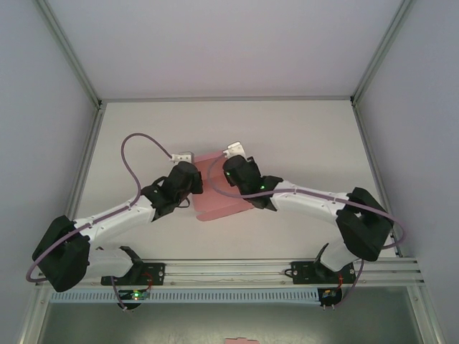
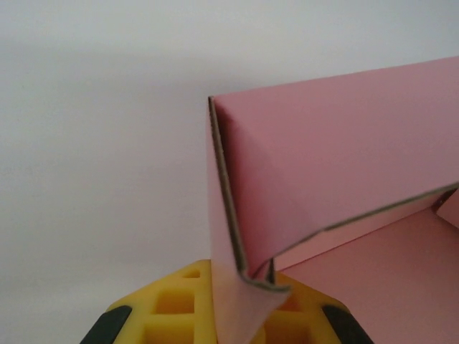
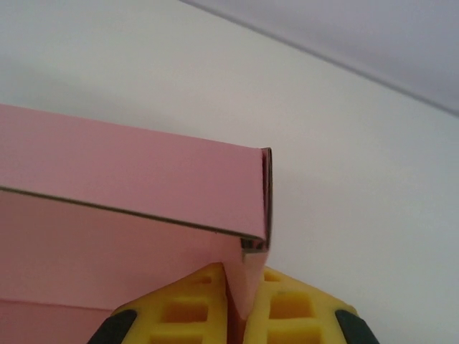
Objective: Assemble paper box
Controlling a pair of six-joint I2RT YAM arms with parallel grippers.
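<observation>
The pink paper box (image 1: 214, 197) lies partly folded on the white table between the two arms. My left gripper (image 1: 188, 166) holds its left side. In the left wrist view the yellow fingers (image 2: 172, 312) are shut on a folded corner of the paper box (image 2: 337, 165), whose far wall stands up. My right gripper (image 1: 231, 163) is at the right side. In the right wrist view its yellow fingers (image 3: 294, 312) pinch the right side wall of the paper box (image 3: 136, 179) where it meets the upright far wall.
The white table (image 1: 308, 143) is walled by grey panels with metal frame rails at left (image 1: 84, 150) and right (image 1: 373, 150). A rail (image 1: 287, 271) carrying both arm bases runs along the near edge. A small pink fragment (image 1: 240, 340) shows at the bottom edge.
</observation>
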